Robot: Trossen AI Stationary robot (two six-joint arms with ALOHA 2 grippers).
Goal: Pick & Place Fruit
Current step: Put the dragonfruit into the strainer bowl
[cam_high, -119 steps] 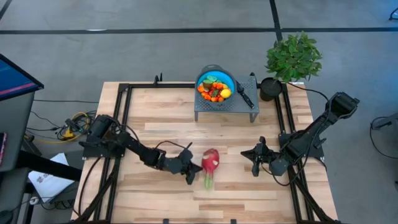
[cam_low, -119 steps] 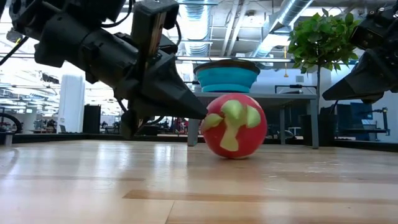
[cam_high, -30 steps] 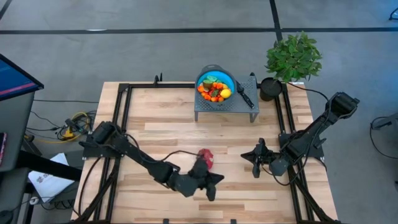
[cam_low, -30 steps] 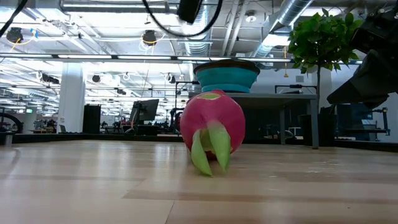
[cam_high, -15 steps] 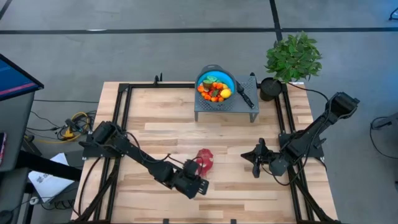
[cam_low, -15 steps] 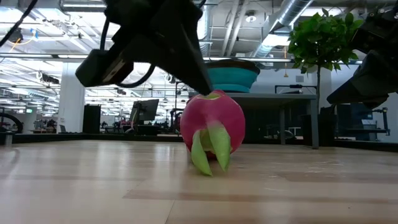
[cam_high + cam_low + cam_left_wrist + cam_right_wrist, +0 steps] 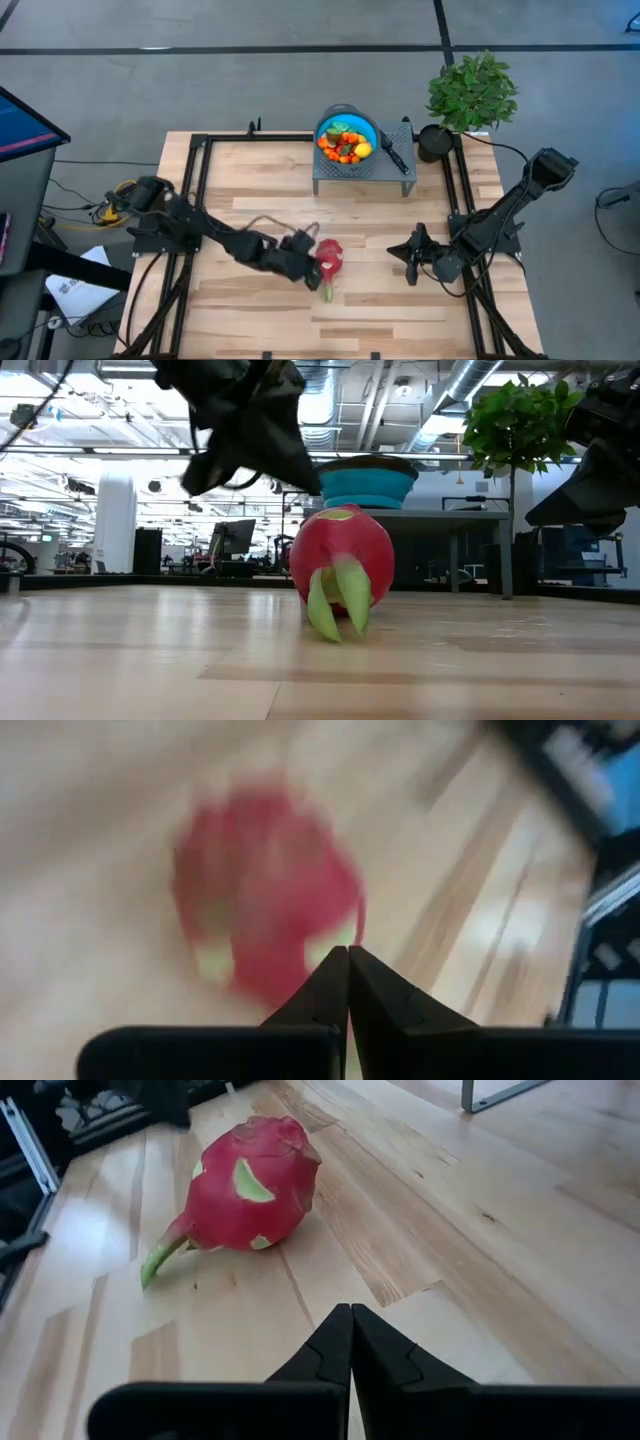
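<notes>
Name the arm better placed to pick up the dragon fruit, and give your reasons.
Left. The left gripper hangs right beside the dragon fruit on the table, though its jaws are shut and would have to open. The right gripper waits farther off, jaws also shut.

Wooden table point(image 7: 260, 175): dragon fruit point(image 7: 328, 256) (lying sideways), grey stand point(image 7: 360, 172).

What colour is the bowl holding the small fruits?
Blue; the bowl shows best in the high view.
</notes>
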